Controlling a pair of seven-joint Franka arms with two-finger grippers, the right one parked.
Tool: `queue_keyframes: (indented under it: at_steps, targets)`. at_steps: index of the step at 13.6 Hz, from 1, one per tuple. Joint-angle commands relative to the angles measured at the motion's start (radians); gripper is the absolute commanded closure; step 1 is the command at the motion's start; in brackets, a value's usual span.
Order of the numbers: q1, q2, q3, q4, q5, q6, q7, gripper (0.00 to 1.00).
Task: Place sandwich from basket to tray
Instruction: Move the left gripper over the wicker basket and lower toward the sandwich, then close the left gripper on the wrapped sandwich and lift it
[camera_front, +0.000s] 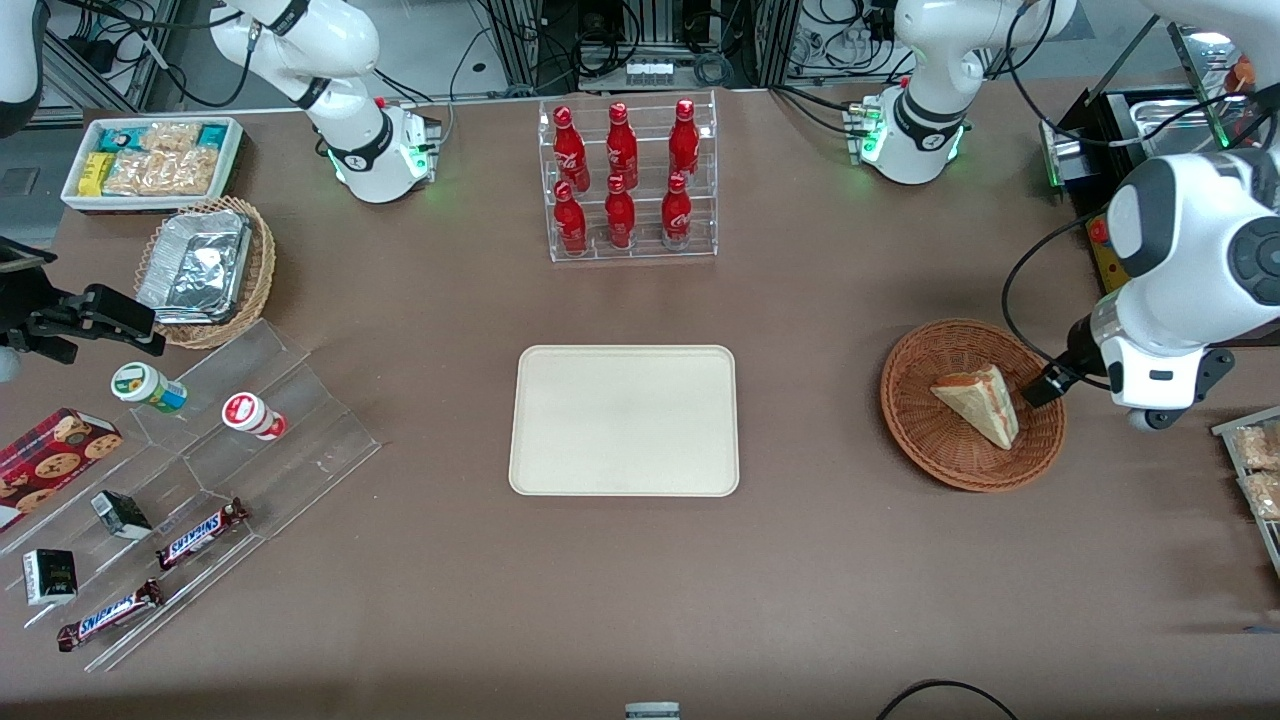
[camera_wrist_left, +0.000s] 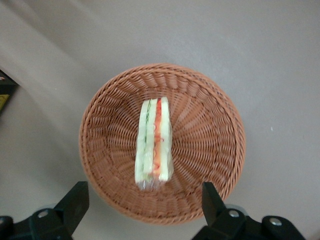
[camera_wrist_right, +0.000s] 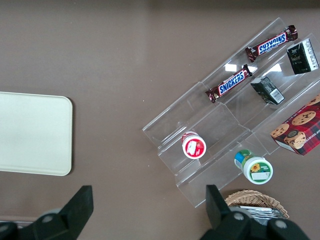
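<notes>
The sandwich (camera_front: 980, 402) is a pale triangular wedge lying in the round reddish-brown wicker basket (camera_front: 950, 455), toward the working arm's end of the table. In the left wrist view the sandwich (camera_wrist_left: 154, 147) shows its green, orange and red filling edge at the middle of the basket (camera_wrist_left: 210, 135). My gripper (camera_wrist_left: 142, 202) hangs above the basket's rim, open, with nothing between its two black fingers (camera_wrist_left: 75, 200). From the front, the gripper (camera_front: 1045, 385) sits beside the sandwich, over the basket's edge. The cream rectangular tray (camera_front: 624, 420) lies bare at the table's centre and also appears as the tray (camera_wrist_right: 30, 132) in the right wrist view.
A clear rack of red bottles (camera_front: 625, 180) stands farther from the front camera than the tray. Toward the parked arm's end are a stepped acrylic stand (camera_front: 300, 430) with snacks, a tan basket with foil container (camera_front: 205, 270) and a white snack bin (camera_front: 150, 160). Snack packets (camera_front: 1255, 465) lie beside the working arm.
</notes>
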Motion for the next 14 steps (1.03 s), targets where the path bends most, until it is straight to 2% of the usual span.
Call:
queue_keyframes:
  at_steps: [1,9,14]
  targets:
    - [0.024,-0.050,-0.002,-0.160,0.006,0.181,-0.078,0.00]
    - [0.012,0.054,0.000,-0.295,-0.005,0.504,-0.217,0.00]
    - [0.007,0.057,0.000,-0.350,0.001,0.547,-0.215,0.00]
